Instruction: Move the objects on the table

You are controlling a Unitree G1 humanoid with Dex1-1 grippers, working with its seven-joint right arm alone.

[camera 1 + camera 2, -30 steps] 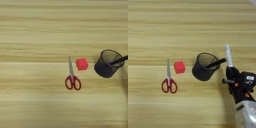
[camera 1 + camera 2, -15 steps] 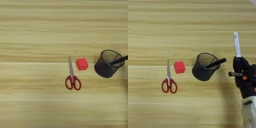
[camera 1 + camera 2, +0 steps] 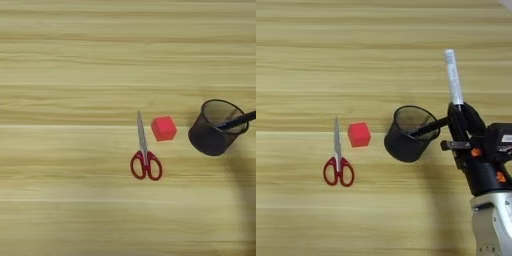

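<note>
- A silver-forearmed robot arm ending in a two-fingered black gripper [image 3: 461, 112] rises from the lower right corner of the right eye view; the left eye view does not show it.
- The black fingers are clenched around the lower end of a white marker [image 3: 453, 77], which stands nearly upright in the frame and reaches toward the top, its tip leaning slightly left. Its black cap is not visible; that end is hidden in the grip.
- Just left of the gripper, right of centre, sits a black mesh cup [image 3: 408, 134] standing upright, with a dark pen [image 3: 428, 128] sticking out over its right rim toward the fingers. Whether pen and fingers touch cannot be told.
- A small red cube [image 3: 164, 128] lies on the light-tan wood-grain table [image 3: 75, 60] near mid-frame, to the left of the cup and apart from it.
- Red-handled scissors with silver blades [image 3: 145, 156] lie flat just left of the cube, closed blades pointing to the top of the frame, handle loops below the cube's level.
- The marker is off the table surface, held above it by the gripper.
</note>
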